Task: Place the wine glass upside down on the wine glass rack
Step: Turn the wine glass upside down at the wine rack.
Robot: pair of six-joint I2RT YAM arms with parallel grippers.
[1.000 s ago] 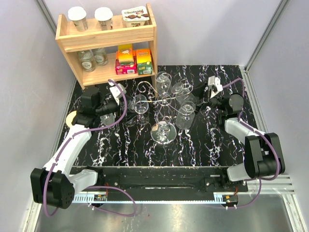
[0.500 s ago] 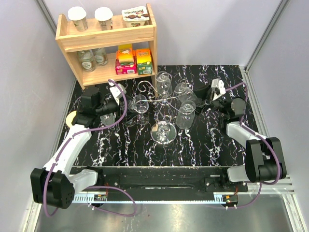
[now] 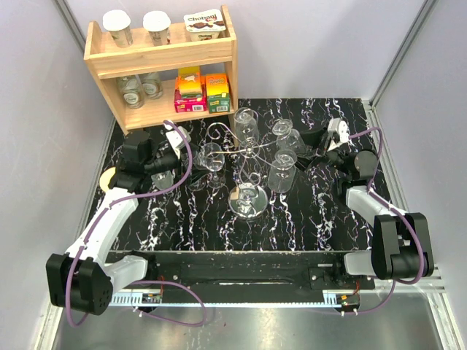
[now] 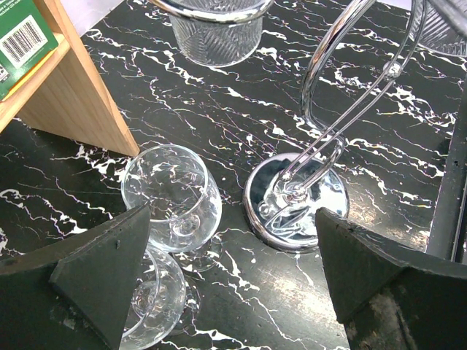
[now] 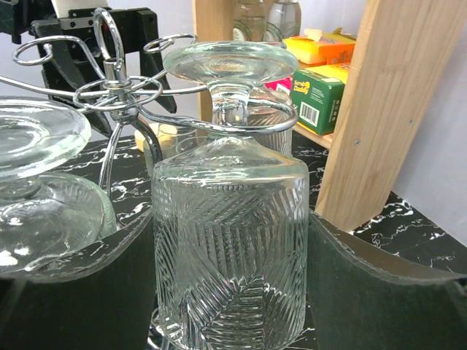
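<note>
The ribbed wine glass (image 5: 230, 240) is upside down between my right gripper's fingers (image 5: 379, 292), which lie against both its sides. Its stem passes through a wire loop of the silver wine glass rack (image 5: 117, 91), with its foot just above the loop. In the top view this glass (image 3: 283, 136) is at the rack's right side, with my right gripper (image 3: 305, 148) on it. The rack (image 3: 252, 153) stands mid-table on its shiny disc base (image 4: 295, 200). My left gripper (image 3: 177, 154) is open and empty, left of the rack, and it also shows in the left wrist view (image 4: 233, 277).
Two more glasses hang upside down on the rack (image 3: 246, 122) (image 3: 282, 173). Two round glasses stand upright under my left gripper (image 4: 171, 189) (image 4: 153, 299). The wooden shelf (image 3: 164, 65) with jars and boxes stands at the back left. A yellow disc (image 3: 108, 179) lies at the mat's left edge.
My right arm has drawn back to the right, and the ribbed glass shifted slightly right with it. The left arm has not moved.
</note>
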